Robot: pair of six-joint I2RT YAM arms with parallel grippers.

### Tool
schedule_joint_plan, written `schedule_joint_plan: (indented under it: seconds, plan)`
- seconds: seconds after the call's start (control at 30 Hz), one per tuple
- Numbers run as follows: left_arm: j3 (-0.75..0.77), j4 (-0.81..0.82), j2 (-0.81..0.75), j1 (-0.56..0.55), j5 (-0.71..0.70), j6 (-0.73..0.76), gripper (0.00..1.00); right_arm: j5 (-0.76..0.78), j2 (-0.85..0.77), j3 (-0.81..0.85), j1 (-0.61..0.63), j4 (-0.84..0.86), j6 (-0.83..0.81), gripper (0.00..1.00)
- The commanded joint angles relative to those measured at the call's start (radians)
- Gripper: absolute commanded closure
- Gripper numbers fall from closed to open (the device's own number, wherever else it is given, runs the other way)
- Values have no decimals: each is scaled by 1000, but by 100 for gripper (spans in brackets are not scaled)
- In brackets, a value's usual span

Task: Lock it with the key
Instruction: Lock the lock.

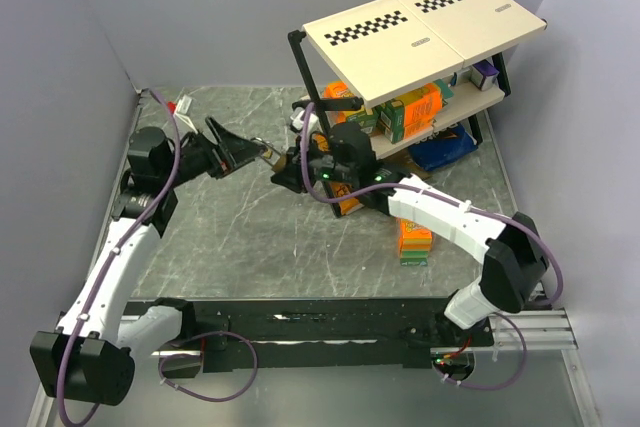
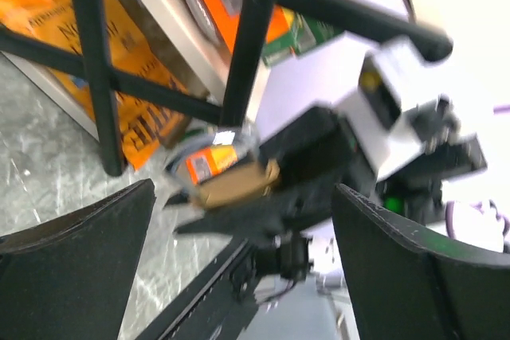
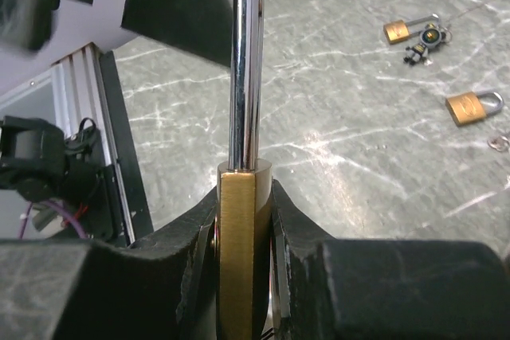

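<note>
Right wrist view has the brass padlock (image 3: pixel 239 260) gripped edge-on by the right jaws, which are closed snugly against both flat faces of its body. Its steel shackle (image 3: pixel 245 61) stands straight up out of the grip. Beyond it on the marbled bench (image 3: pixel 335 141) lie a second padlock (image 3: pixel 398 30), just beside a small toy-like fob (image 3: pixel 426 41), and a third padlock (image 3: pixel 468 107), a little apart from that pair.

From the top external view, the two arms meet over the middle of the bench, just to the left of a black-framed shelf rack (image 1: pixel 400 57) stocked with orange and green boxes (one more orange box (image 1: pixel 414 239) sits on the bench by the right arm). The held padlock is up off the bench, between the two arm tips.

From the left wrist view, the left jaws are spread wide, with a dark finger (image 2: pixel 80 260) at each side of the frame and nothing between them. Straight ahead is the padlock, with an orange-and-silver piece (image 2: pixel 211 161) at its upper end. The blur is too heavy to tell whether that piece is the key, or whether it sits in the keyhole.
</note>
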Motion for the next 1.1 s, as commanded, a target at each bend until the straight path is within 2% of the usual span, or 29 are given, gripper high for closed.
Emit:
schedule_joint_plan:
  seconds: [0.0, 0.17, 0.57, 0.67, 0.77, 0.8, 0.87, 0.93, 0.97, 1.0, 1.07]
  plan:
    - [94, -69, 20, 4, -149, -51, 4, 72, 18, 126, 40, 149, 11, 100]
    - [79, -95, 15, 3, -184, -77, 2, 96, 56, 160, 64, 153, 11, 100]
    - [-1, -22, -14, -1, -140, -140, 22, 137, 99, 189, 109, 164, 2, 100]
    - [-14, -17, -19, -1, -135, -157, 30, 139, 110, 204, 109, 157, 0, 100]
    - [-22, -12, -25, -2, -138, -164, 42, 140, 114, 211, 109, 158, -2, 100]
    - [-22, -12, -26, -4, -142, -163, 50, 142, 114, 211, 112, 158, -2, 100]
    - [-18, -20, -28, -4, -152, -155, 56, 145, 114, 206, 113, 161, -3, 100]
    - [-13, -32, -26, -8, -160, -151, 54, 149, 113, 201, 115, 163, -5, 100]
    - [-10, -37, -25, -8, -162, -147, 47, 149, 113, 200, 115, 163, -5, 100]
    - [-11, -46, -25, -10, -160, -150, 33, 157, 113, 198, 113, 164, -6, 100]
    - [-21, -38, -25, -13, -154, -160, 30, 163, 114, 200, 113, 164, -5, 100]
